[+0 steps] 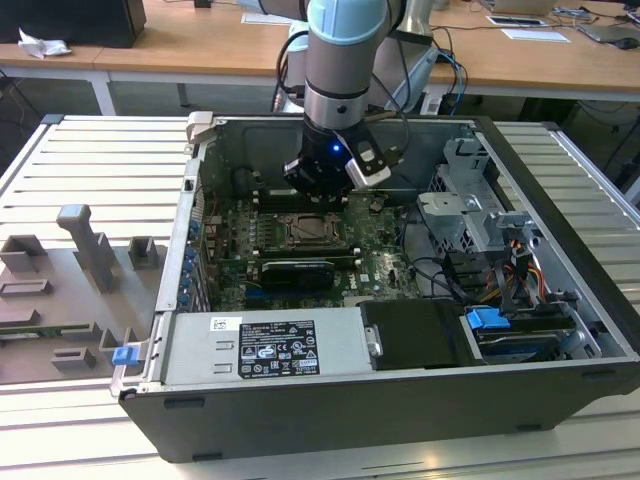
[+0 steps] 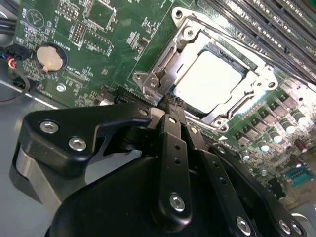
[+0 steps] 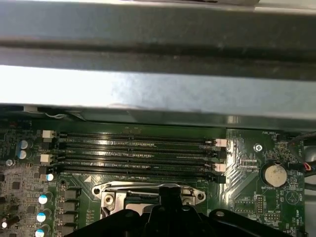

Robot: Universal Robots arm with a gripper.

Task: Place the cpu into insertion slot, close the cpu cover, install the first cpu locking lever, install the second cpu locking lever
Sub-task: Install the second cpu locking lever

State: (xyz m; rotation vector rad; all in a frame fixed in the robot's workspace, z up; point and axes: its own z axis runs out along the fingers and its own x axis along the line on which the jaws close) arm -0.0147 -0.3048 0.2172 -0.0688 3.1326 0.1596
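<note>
One cpu seated under cpu cover | gripper fingers together, tips hiding cover's edge

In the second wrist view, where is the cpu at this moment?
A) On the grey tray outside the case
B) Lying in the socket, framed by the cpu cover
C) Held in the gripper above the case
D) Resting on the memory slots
B: the cpu lies flat in the socket, with the cpu cover framing it.
</note>
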